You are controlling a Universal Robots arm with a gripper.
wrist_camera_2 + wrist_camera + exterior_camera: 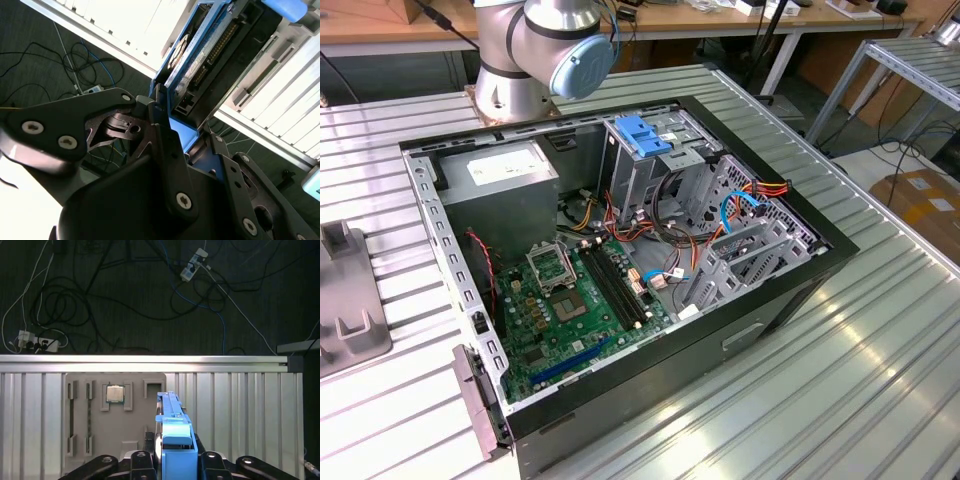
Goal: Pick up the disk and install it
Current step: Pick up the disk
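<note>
Item: disk (172, 440), clenched edge-on in my claw (175, 462). Stiff, weighty and shock-sensitive, I judge. Best held by its side edges.

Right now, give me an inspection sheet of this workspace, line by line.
Surface: ribbed metal table, carrying an open computer case.
Job's things: disk, blue-railed, standing on edge in the gripper, over the table.
Clutter: grey tray holding a chip.
Grippers: gripper, fingers shut on the disk.
Cables: loose leads and a power strip on the floor; wires inside the case.
Surroundings: workbench, cardboard box.
</note>
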